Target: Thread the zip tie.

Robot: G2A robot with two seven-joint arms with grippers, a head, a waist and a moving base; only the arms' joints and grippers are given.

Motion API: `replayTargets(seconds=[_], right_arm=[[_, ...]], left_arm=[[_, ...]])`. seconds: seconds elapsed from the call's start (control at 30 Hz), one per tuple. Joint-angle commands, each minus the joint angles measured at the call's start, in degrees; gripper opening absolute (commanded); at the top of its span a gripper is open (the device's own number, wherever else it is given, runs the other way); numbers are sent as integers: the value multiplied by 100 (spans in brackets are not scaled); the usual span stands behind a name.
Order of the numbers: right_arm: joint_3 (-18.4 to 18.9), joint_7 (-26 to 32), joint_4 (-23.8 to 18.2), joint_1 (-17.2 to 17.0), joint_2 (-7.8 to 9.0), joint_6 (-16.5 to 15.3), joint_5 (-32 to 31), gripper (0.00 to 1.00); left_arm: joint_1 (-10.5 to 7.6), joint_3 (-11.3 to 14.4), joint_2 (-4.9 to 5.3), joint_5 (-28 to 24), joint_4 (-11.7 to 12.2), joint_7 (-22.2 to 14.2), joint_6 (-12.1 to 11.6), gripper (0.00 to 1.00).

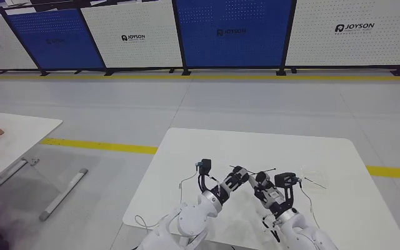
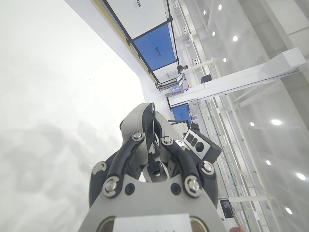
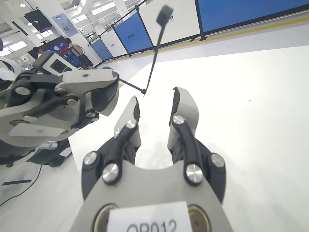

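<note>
The black zip tie [image 3: 151, 68] is pinched partway along by my left gripper [image 3: 115, 80]. From there the strap runs out to its small head, where the tip of a second zip tie enters; that second tie rises to its own blocky head [image 3: 165, 15]. My right gripper [image 3: 156, 94] is open just below that small head, and nothing sits between its fingers. In the left wrist view the left gripper [image 2: 152, 107] is shut, with the strap [image 2: 151, 131] edge-on between its pads. From above, both grippers meet over the near middle of the white table [image 1: 262, 147]: left [image 1: 236, 177], right [image 1: 258, 180], the thin zip ties [image 1: 267, 169] above them.
A clear plastic bag [image 1: 312, 179] lies on the table to the right of the right arm. A second white table [image 1: 25, 128] stands at the far left. Blue and white partition panels [image 1: 234, 31] line the back, beyond a yellow floor line.
</note>
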Motion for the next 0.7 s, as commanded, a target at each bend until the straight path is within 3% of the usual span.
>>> replayTargets(seconds=[0.0, 0.33, 0.47, 0.67], right_arm=[[3, -14, 4, 0, 3, -5, 14, 29], [-40, -34, 27, 40, 10, -29, 20, 26], [-49, -41, 41, 51, 13, -24, 35, 5], [-62, -61, 86, 71, 15, -33, 87, 0]], left_arm=[[4, 10, -2, 16, -3, -7, 3, 0], [0, 87, -18, 115, 16, -12, 25, 0], [0, 92, -23, 118, 19, -6, 20, 0], [3, 84, -30, 115, 21, 15, 32, 0]])
